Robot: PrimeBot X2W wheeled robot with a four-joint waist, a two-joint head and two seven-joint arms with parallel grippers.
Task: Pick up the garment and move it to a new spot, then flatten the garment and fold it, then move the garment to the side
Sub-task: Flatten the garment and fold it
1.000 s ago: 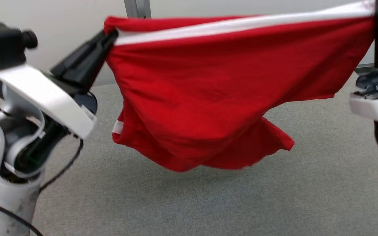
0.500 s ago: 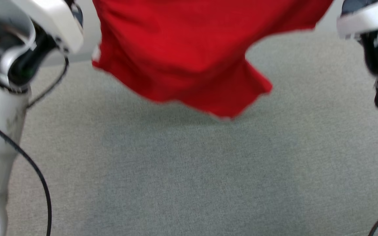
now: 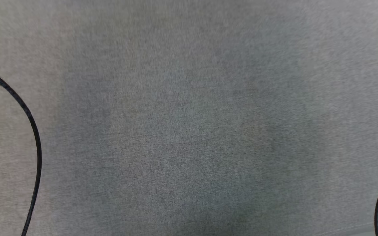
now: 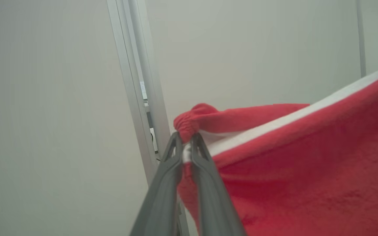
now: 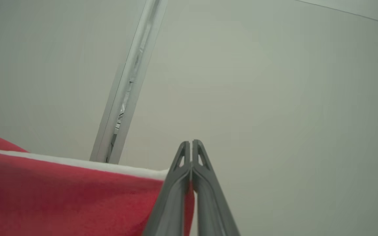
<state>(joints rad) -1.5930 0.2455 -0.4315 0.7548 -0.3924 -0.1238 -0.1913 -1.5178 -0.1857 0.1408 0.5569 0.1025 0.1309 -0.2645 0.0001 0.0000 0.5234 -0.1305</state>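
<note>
A: What does the left gripper (image 4: pixel 185 145) have?
B: It's pinched nearly closed on a bunched, gathered corner of the red garment (image 4: pixel 290 177), beside its white stripe (image 4: pixel 274 124). The right gripper (image 5: pixel 191 146) is clamped tight on the opposite corner.
A: And further off?
B: There's a pale metal post (image 4: pixel 133 82) against a plain wall (image 4: pixel 44 98). Below is grey woven carpet (image 3: pixel 189 118), crossed by thin black cables (image 3: pixel 35 131).
</note>
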